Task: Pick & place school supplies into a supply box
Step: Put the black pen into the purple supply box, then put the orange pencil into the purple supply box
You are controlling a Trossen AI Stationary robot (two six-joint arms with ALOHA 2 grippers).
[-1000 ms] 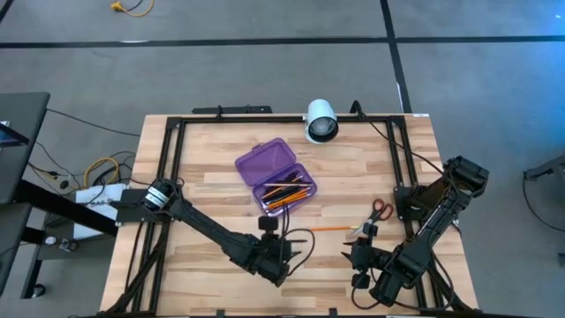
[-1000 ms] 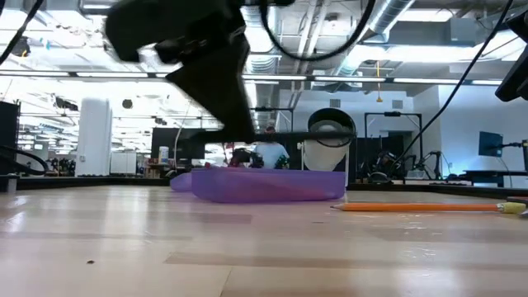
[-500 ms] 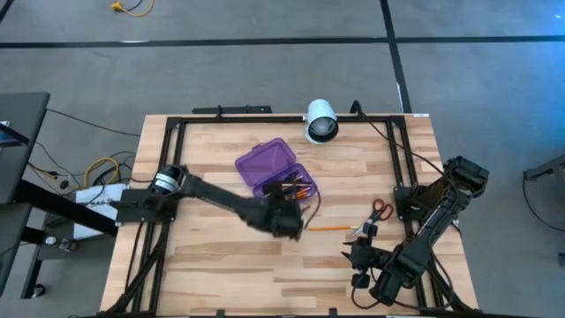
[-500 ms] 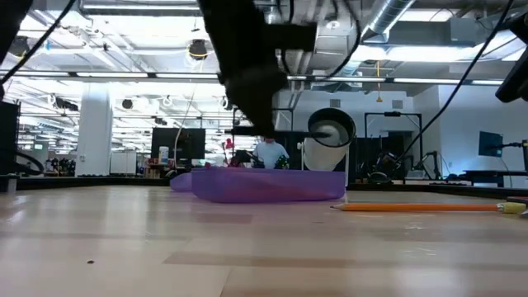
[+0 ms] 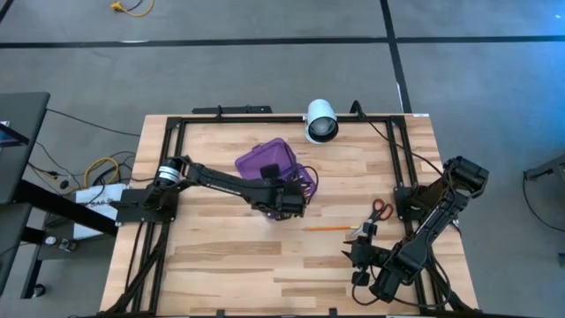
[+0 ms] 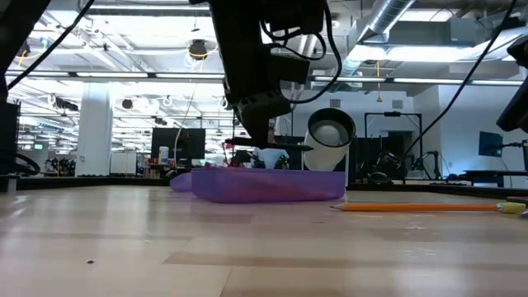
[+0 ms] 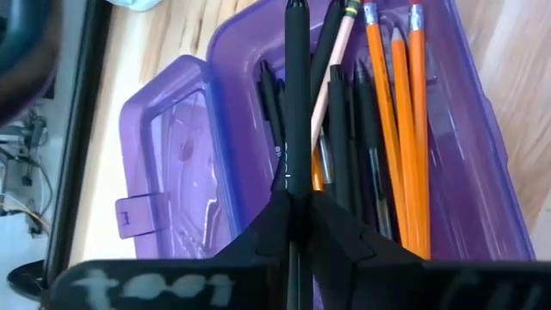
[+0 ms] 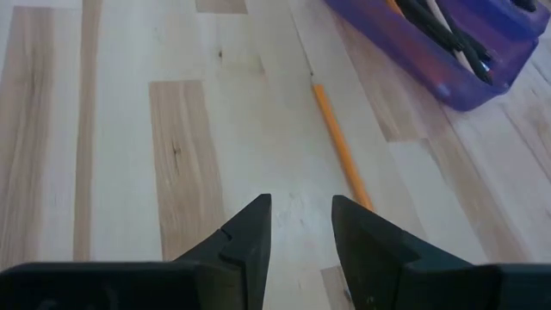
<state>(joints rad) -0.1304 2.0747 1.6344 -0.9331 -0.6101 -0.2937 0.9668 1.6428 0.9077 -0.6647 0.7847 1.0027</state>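
The supply box (image 5: 265, 162) is translucent purple and stands open, lid flat beside the tray; it also shows in the low view (image 6: 264, 184). Its tray (image 7: 482, 181) holds several orange pencils and black pens. My left gripper (image 5: 287, 201) hovers over the tray, shut on a black pen (image 7: 297, 95). My right gripper (image 5: 360, 237) waits open above the table near its right near corner. One orange pencil (image 5: 327, 229) lies flat on the wood ahead of the right gripper (image 8: 301, 211). Red-handled scissors (image 5: 381, 210) lie near the right edge. My left gripper (image 7: 297, 202) pinches the black pen's shaft (image 7: 297, 172) between its two fingers, coming from above and pointing down. The pen lies level, lifted clear above the tray and running the same way as the pens in it (image 6: 272, 147).
A white cylindrical camera (image 5: 320, 121) stands at the far edge behind the box. A black frame (image 5: 173, 168) runs around the tabletop. Bare wood (image 5: 221, 256) stretches across the near left part of the table.
My left gripper has travelled from near the table's near edge toward the far edge and slightly right, carrying the black pen, and now stands over the box's tray. The box, the pencil and the scissors have stayed in place.
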